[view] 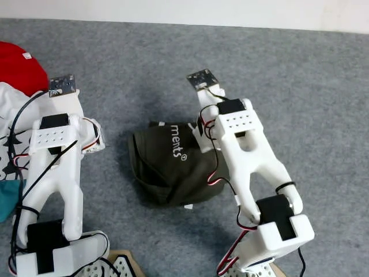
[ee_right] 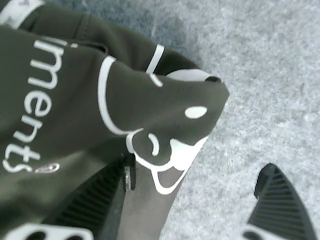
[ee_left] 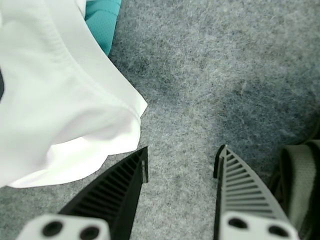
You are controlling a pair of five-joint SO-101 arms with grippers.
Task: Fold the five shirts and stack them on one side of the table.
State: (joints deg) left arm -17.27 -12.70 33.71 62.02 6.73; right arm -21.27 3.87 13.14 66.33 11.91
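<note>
Grey table (ee_left: pixel 225 75) shows between our left jaws, held apart; our right jaws gape, one over the dark shirt (ee_right: pixel 75 100).

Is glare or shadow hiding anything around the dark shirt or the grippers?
High view: even light, only a soft shadow along the edge of the dark shirt. Left wrist view: white shirt bright, yet its folds show; left gripper plain. Right wrist view: no glare; right gripper black against that shirt.
</note>
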